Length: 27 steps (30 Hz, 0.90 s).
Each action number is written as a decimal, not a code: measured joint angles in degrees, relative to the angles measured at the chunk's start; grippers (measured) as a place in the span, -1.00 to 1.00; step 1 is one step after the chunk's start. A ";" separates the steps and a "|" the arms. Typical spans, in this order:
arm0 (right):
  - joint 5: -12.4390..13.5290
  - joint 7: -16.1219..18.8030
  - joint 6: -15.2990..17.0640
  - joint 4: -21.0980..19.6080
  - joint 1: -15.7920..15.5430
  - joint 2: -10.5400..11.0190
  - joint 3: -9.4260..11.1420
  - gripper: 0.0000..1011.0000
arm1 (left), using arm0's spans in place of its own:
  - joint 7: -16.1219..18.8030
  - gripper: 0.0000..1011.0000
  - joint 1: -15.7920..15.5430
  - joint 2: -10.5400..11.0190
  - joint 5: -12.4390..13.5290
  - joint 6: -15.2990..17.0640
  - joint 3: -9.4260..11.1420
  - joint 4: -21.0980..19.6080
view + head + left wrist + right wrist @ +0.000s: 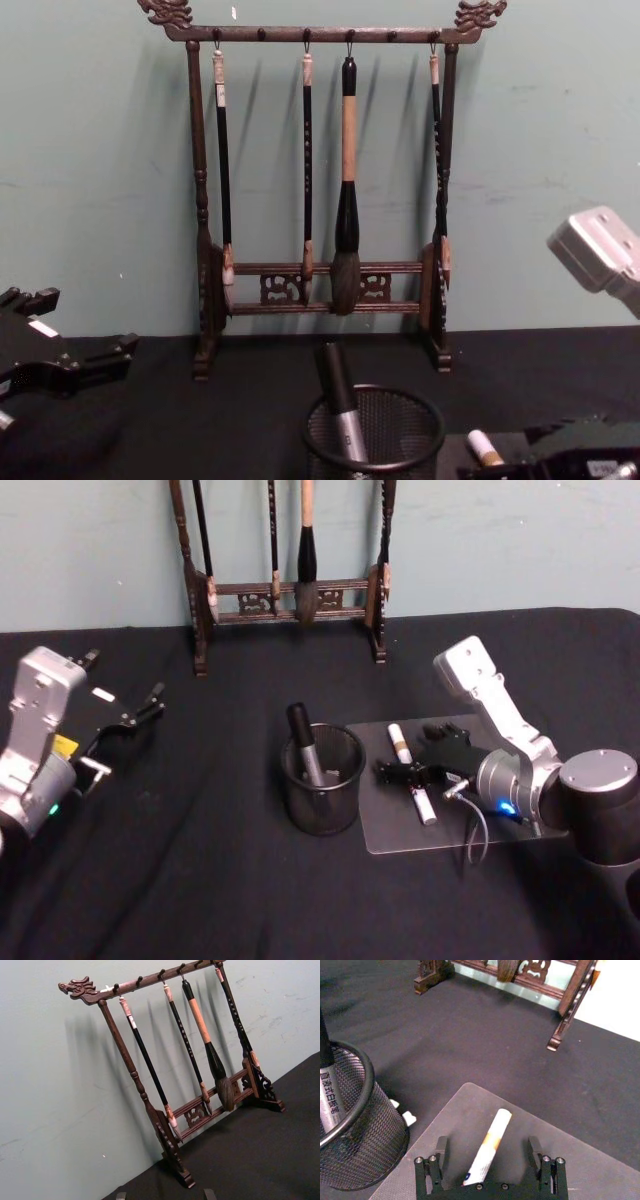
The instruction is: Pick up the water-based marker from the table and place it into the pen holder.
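Right gripper (488, 1146) sits low over the grey mat (400, 835), fingers apart either side of the water-based marker (496, 1127), which lies flat just beside the pen holder (300, 805) (a pen (305, 742) stands inside). Should close mid-barrel, then lift above the rim. Left gripper (145, 708) parked far left, fingers apart

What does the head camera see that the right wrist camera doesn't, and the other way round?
Head, not wrist: the left gripper, open and parked far left, and the right arm. Wrist, not head: lettering on the grey pen in the pen holder. Both: that holder, the marker between the open fingers of the right gripper, and the grey mat.
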 joint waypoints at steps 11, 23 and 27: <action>-0.28 0.63 0.36 0.79 -0.28 -0.99 0.54 0.98 | 0.00 0.98 0.00 0.00 0.00 0.00 0.00 0.00; -0.31 1.14 0.31 1.14 -0.61 -1.39 0.80 0.98 | 0.00 0.98 0.00 0.00 0.00 0.00 0.00 0.00; -0.31 1.24 0.31 1.20 -0.71 -1.45 0.80 0.98 | 0.00 0.98 0.00 0.00 0.00 0.00 0.00 0.00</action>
